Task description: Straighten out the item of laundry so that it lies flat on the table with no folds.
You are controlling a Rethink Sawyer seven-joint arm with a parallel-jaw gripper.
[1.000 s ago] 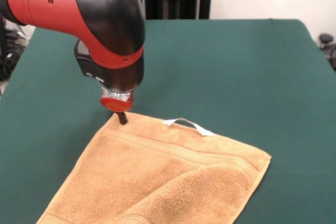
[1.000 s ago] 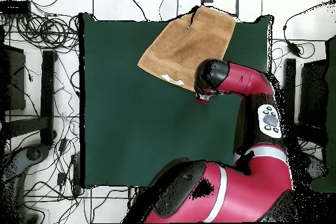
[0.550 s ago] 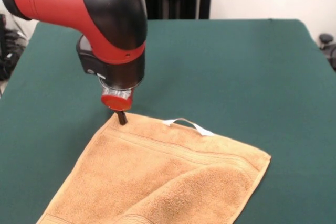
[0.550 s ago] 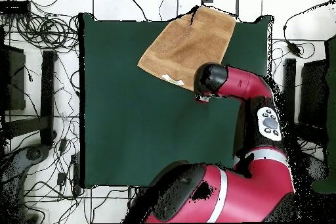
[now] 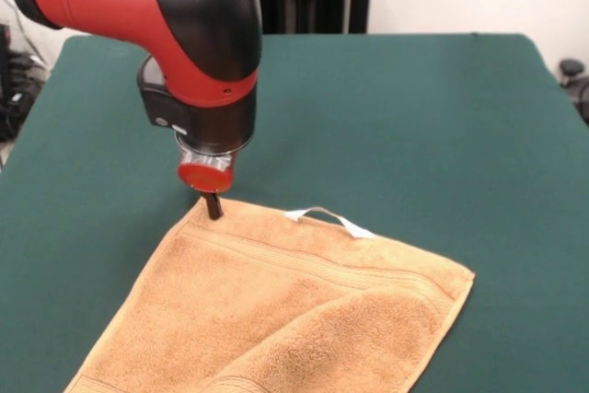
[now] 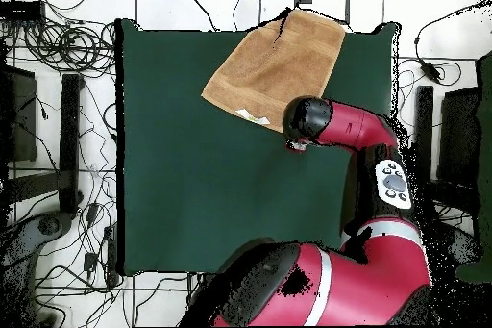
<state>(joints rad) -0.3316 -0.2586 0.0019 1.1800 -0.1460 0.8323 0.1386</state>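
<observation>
Broadly, the table (image 5: 442, 108) is a wide spread of dark green cloth, and the towel (image 5: 276, 319) lies at its near side in the front view, running off the near edge of the picture. It is soft, light terry that will drape and drag rather than slide stiffly, and one layer is folded back over the near right part, so it is not yet flat. The arm (image 5: 156, 16) comes down over the towel's far left corner. The gripper (image 5: 213, 204) shows only a dark tip touching or just above that corner; whether its jaws are parted or pinching cloth I cannot tell. A hem corner, or the folded flap's edge, looks the likeliest hold; the white loop tag (image 5: 329, 219) seems too flimsy.
</observation>
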